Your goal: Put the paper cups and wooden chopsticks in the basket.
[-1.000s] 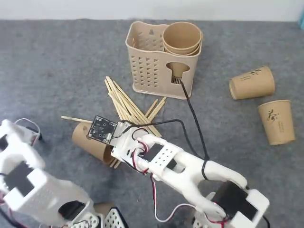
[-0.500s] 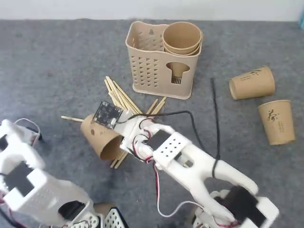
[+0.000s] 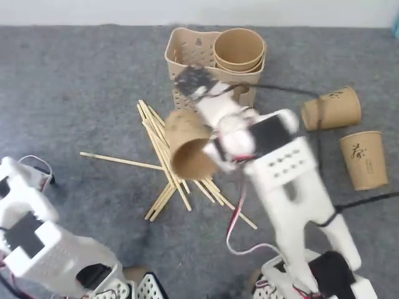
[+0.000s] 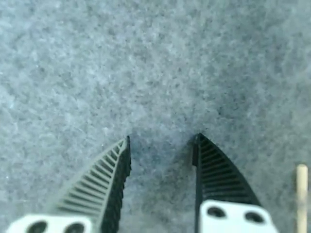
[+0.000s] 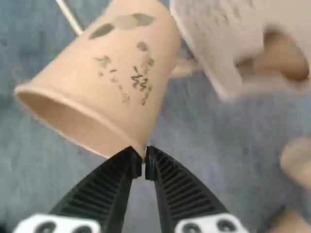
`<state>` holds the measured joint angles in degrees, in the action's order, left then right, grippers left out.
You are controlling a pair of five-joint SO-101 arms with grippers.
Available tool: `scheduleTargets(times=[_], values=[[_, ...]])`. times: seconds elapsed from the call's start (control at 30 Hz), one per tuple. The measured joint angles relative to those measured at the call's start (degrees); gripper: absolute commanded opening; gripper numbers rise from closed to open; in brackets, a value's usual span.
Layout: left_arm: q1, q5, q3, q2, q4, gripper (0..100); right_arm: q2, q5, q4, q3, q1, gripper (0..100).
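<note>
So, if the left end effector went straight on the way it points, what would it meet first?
Probably bare grey carpet: the left end effector aims at it, open; the chopstick lies aside.

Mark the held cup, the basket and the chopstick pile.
held paper cup (image 5: 121,68): right wrist view, printed side wall.
basket (image 3: 198,45): high view, inner back wall.
wooden chopsticks (image 3: 156,140): high view, middle of the bundle.

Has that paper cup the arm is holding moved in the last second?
Yes. The paper cup, pinched by the right gripper, has travelled from the near end of the chopsticks toward the basket.
</note>
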<state>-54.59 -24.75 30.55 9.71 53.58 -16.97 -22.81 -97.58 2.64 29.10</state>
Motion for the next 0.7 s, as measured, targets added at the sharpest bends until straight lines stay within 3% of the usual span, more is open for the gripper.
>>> scheduleTargets(times=[0.53,0.7], values=[[0.0,1.93,0.0,0.0,0.0,20,7.65,-14.42,-3.08,-11.25,-30.95,0.8],[0.0,2.2,0.0,0.0,0.0,20,7.65,-17.32,-3.08,-12.13,-35.78,1.0]])
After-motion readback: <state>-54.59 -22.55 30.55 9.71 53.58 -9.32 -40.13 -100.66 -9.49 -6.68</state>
